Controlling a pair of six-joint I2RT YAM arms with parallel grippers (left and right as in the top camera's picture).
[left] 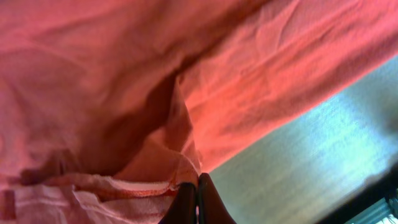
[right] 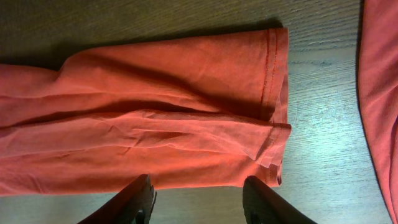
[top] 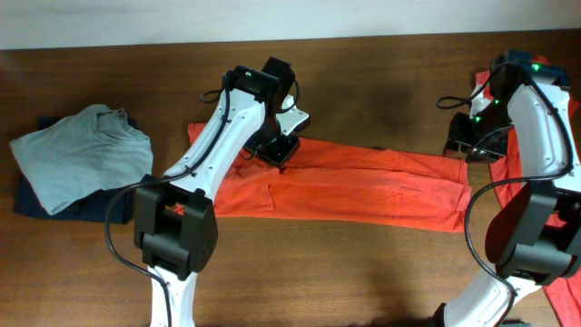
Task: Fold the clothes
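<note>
I see a long orange-red heathered T-shirt (top: 363, 186), folded into a strip, lying across the middle of the brown wooden desk (top: 381, 82). My left pincer (left: 196, 186) is pressed together, pinching the shirt's upper edge near its left end. My right pincer (right: 198, 186) hangs spread above the hemmed right end.

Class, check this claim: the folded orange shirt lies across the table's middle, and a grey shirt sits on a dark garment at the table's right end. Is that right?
Not quite. The grey shirt sits on the dark garment at the table's left end, not the right; the overhead view shows it. The folded orange shirt does lie across the table's middle.
</note>
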